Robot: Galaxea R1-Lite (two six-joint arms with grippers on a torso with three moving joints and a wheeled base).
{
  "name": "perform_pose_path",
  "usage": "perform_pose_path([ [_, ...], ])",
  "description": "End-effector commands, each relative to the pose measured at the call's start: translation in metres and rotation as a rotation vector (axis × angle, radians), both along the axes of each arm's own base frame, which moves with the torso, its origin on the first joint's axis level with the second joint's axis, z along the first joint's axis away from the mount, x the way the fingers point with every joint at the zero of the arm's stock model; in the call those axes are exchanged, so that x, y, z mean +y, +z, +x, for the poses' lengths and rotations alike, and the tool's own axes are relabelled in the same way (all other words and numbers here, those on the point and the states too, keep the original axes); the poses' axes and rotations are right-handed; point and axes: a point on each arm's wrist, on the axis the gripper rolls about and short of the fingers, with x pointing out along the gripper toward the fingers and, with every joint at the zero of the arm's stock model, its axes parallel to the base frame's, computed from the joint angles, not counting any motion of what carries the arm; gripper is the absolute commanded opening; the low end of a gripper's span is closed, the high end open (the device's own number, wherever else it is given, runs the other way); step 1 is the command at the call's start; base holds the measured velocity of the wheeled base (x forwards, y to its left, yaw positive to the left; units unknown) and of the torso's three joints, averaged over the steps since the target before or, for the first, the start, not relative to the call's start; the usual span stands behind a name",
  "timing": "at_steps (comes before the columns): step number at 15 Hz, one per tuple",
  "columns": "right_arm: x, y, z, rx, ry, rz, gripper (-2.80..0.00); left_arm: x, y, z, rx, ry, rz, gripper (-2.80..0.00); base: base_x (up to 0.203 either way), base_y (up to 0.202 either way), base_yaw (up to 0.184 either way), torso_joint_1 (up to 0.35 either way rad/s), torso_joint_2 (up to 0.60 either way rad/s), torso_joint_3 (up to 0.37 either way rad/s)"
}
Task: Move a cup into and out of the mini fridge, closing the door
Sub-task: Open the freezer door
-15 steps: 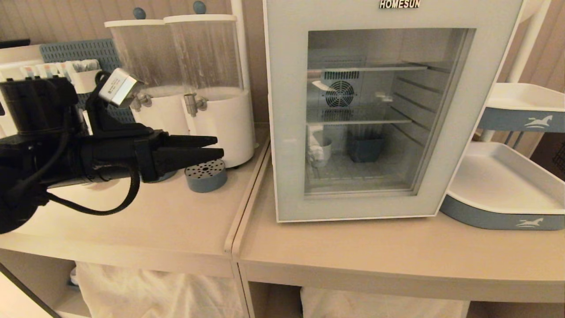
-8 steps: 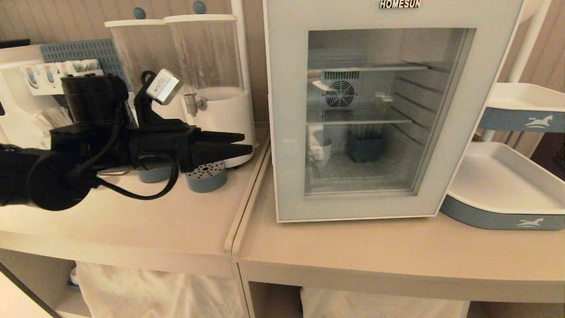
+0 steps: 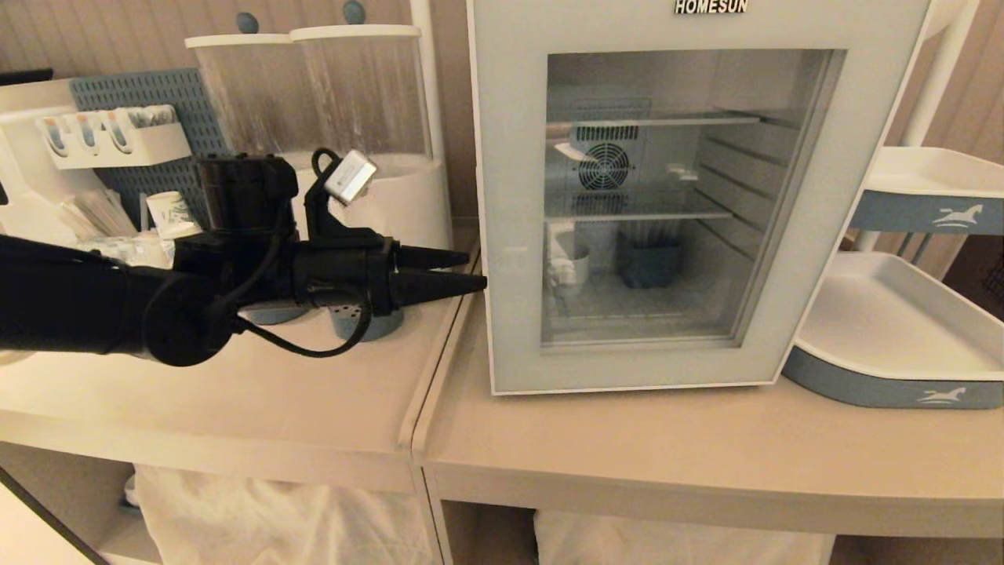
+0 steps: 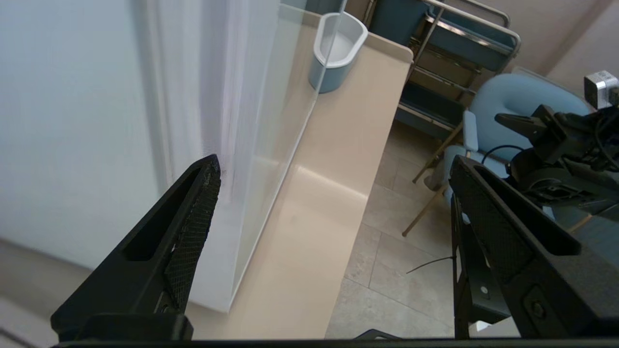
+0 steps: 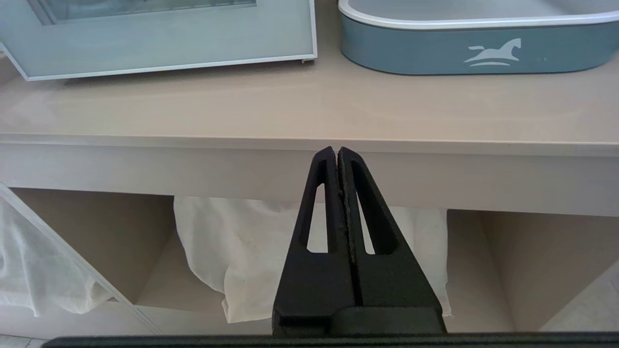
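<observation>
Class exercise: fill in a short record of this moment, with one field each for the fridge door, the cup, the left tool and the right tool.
door: shut on the mini fridge
cup: inside, on the fridge floor, behind the glass
left tool: open, at the door's left edge, holding nothing
right tool: shut, empty, parked below the counter edge

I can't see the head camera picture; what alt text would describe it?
The robot's black left gripper reaches in from the left, its tips at the left edge of a closed mini fridge on a beige counter. Through the glass door a white cup sits on the fridge floor.
</observation>
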Motion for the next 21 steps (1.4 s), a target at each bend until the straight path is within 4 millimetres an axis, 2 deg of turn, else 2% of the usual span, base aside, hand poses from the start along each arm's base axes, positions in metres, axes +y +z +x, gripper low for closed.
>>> perform_pose_path([
  [1,0.000,0.000,0.000,0.002,0.001,0.000,-2.80,-0.005,-0.002,0.002,0.001,-0.016,-0.001,0.00,0.000,0.000,0.000,0.000,0.00,0.000],
  [8,0.000,0.000,0.000,0.002,0.001,0.000,-2.80,-0.017,0.001,0.003,-0.009,-0.033,-0.005,0.00,0.000,0.000,0.000,0.000,0.00,0.000],
  [14,0.000,0.000,0.000,0.002,0.001,0.000,-2.80,-0.040,-0.004,0.009,-0.045,0.041,0.001,0.00,0.000,0.000,0.000,0.000,0.00,0.000],
  [19,0.000,0.000,0.000,0.002,0.001,0.000,-2.80,-0.039,-0.005,-0.007,-0.017,0.017,0.005,0.00,0.000,0.000,0.000,0.000,0.00,0.000],
  [21,0.000,0.000,0.000,0.002,0.001,0.000,-2.80,-0.037,-0.007,-0.021,0.000,0.005,0.013,0.00,0.000,0.000,0.000,0.000,0.00,0.000],
])
